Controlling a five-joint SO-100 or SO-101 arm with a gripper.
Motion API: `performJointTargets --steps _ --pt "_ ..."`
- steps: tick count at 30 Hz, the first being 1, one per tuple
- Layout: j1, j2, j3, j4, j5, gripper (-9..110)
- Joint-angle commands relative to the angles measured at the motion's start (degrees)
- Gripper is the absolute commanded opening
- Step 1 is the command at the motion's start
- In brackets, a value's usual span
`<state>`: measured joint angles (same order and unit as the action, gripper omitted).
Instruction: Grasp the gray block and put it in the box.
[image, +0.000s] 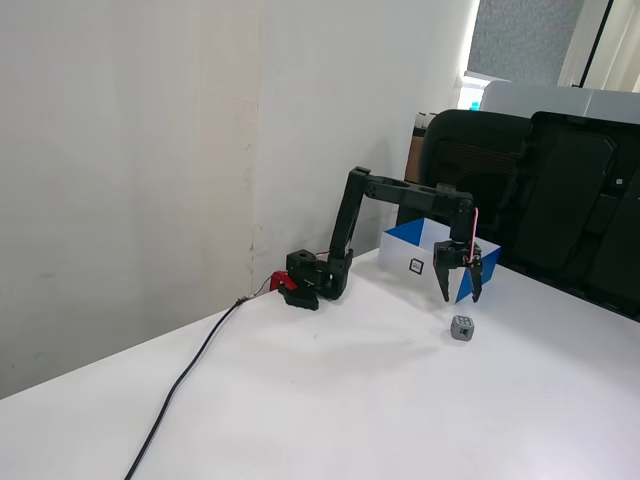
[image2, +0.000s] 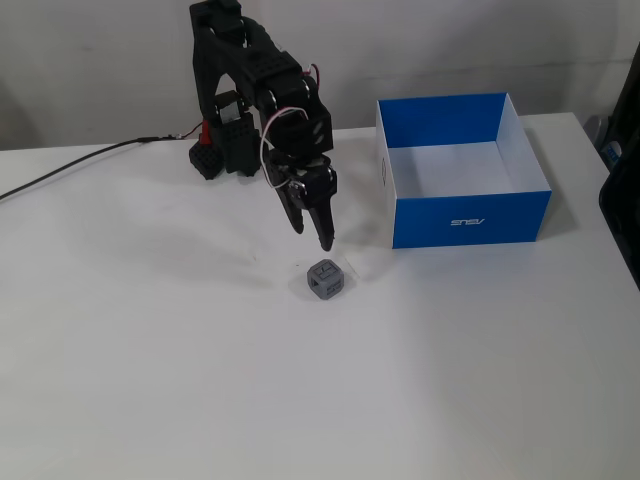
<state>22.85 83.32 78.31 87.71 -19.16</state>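
Nearest on the white tabletop (image2: 150, 380), the gray block (image2: 325, 280) sits untouched beneath the empty, parted gripper (image2: 312, 235), which must descend to straddle it before reaching the box (image2: 470, 215).

You have one gray block (image2: 325, 280) on the table (image2: 300, 400), lying just left of the box's front corner in a fixed view. You have one box (image2: 470, 218), blue and white outside and inside. One arm (image: 400, 192) stands on the table, to the left of the box in both fixed views, and it carries one gripper (image2: 312, 234) with two fingers (image: 443, 283). One black cable (image: 190, 375) runs from the arm's base away from the box. Behind the box, in a fixed view, you have two dark chair backs (image: 560, 190).
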Motion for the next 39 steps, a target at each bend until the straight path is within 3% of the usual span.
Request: performJointTargets --steps 1,39 --pt "-0.1 0.3 -4.0 -1.4 0.7 27" --pt "2.7 -15.0 -10.7 -3.7 3.5 32"
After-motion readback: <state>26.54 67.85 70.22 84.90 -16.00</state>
